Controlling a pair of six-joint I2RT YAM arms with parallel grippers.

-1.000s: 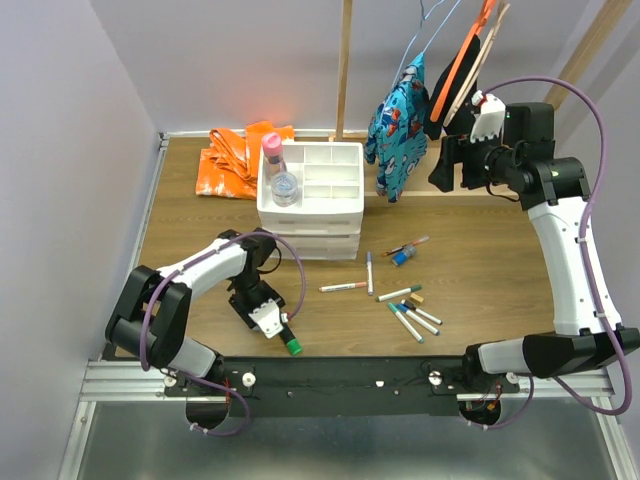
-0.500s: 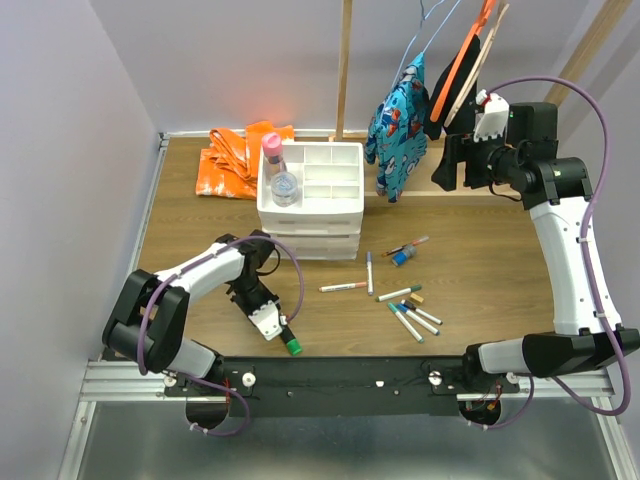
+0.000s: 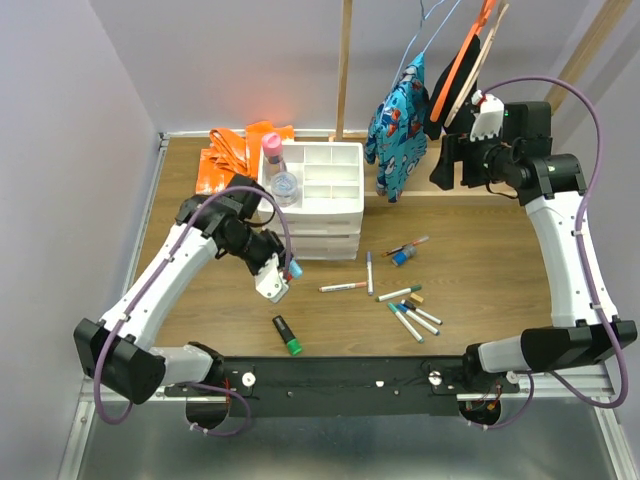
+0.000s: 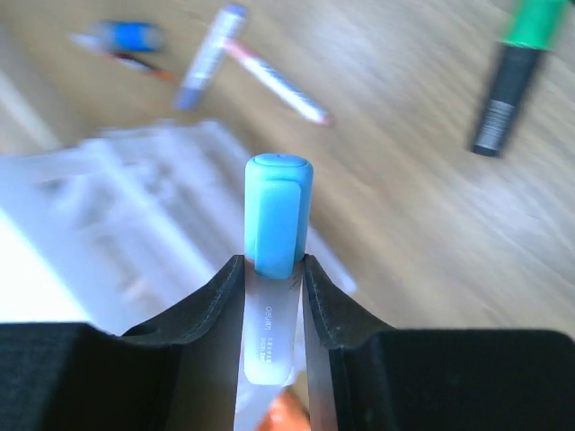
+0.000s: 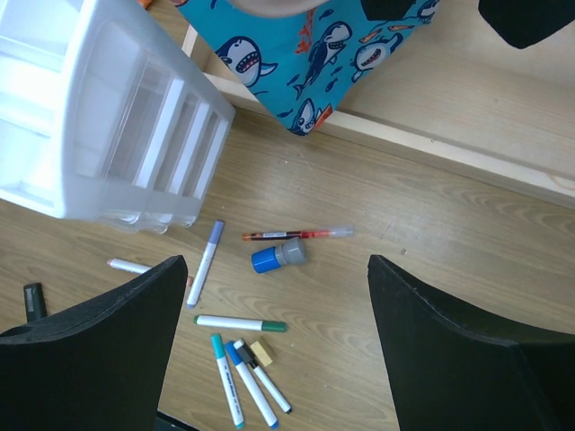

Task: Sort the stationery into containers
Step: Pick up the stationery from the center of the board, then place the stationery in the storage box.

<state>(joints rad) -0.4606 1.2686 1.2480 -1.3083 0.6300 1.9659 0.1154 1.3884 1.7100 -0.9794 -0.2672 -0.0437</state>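
Note:
My left gripper (image 3: 276, 282) is shut on a blue-capped highlighter (image 4: 278, 211) and holds it above the table, just in front of the white drawer unit (image 3: 335, 200). A green-black highlighter (image 3: 287, 336) lies on the table below; it also shows in the left wrist view (image 4: 510, 81). A pink-capped clear bottle stands in the unit's top tray. Several thin markers (image 3: 410, 318), a tan block (image 3: 417, 298) and a blue-grey stub (image 5: 278, 257) lie right of the unit. My right gripper (image 5: 277, 301) is open and empty, high at the back right.
An orange cloth (image 3: 230, 160) lies behind the drawer unit. A shark-print garment (image 3: 398, 125) and hangers hang over a wooden frame (image 3: 480, 190) at the back right. A red pen (image 5: 296, 234) lies by the stub.
My left gripper has risen from the table beside the green-black highlighter and moved back toward the drawer unit with the blue highlighter. The right arm has barely moved.

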